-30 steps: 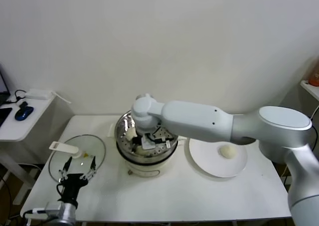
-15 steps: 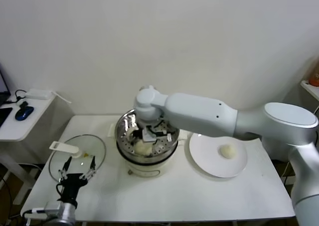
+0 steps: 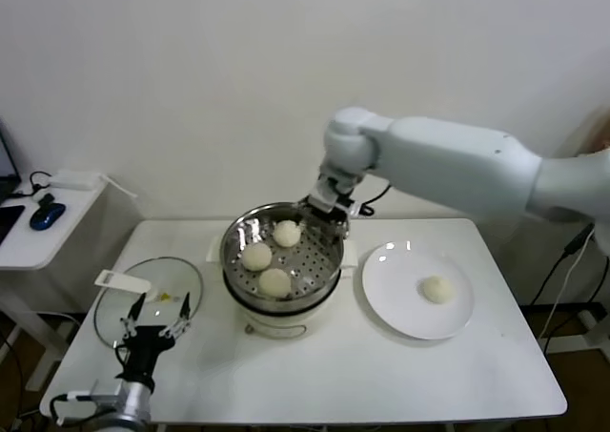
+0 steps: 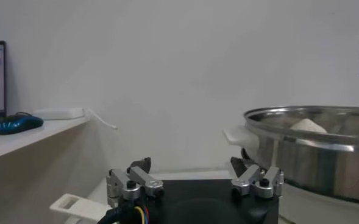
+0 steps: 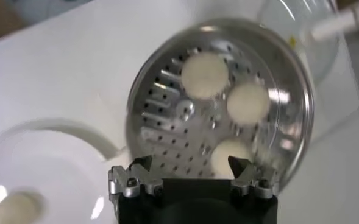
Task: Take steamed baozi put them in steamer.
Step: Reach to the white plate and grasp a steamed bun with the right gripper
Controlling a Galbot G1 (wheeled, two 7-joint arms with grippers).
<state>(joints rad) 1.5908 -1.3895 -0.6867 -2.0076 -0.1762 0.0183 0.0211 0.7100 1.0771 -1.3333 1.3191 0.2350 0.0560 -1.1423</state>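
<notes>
Right gripper (image 3: 329,206) hangs empty, fingers spread, above the steamer (image 3: 324,277). One baozi (image 3: 436,289) sits alone on the plate (image 3: 400,318), so a hard pinch could squash it or skid it away. Left gripper (image 3: 152,319) is parked by the glass lid (image 3: 195,284), also spread.

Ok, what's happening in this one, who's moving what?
The right gripper is open and empty above the far rim of the steamer. Three baozi sit on its perforated tray, and a fourth baozi is on the white plate to the right. The left gripper is parked open near the front-left table edge, by the glass lid.
</notes>
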